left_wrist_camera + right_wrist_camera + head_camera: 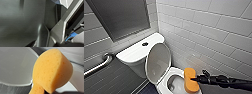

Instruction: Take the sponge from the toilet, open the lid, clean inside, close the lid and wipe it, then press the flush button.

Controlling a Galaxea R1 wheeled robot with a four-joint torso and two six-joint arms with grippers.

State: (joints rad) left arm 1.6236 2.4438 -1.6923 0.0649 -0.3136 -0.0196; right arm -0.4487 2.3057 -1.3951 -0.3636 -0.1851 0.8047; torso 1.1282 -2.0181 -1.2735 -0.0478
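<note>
The white toilet (164, 84) stands in a tiled corner, its tank (134, 53) at the back. A dark round flush button (145, 44) sits in the tank top. The lid (158, 62) is raised and leans back against the tank, greyish underside facing out. My right gripper (195, 79) comes in from the right and is shut on the orange sponge (189, 75), which hangs over the right side of the bowl's rim. The right wrist view has the sponge (52, 70) large and close, with the lid's underside (15, 65) behind it.
A metal grab bar (99, 65) runs along the left wall beside the tank. A white tiled wall (209, 30) stands close on the toilet's right. A dark framed panel (121, 17) hangs above the tank. Dark floor (146, 90) lies left of the bowl.
</note>
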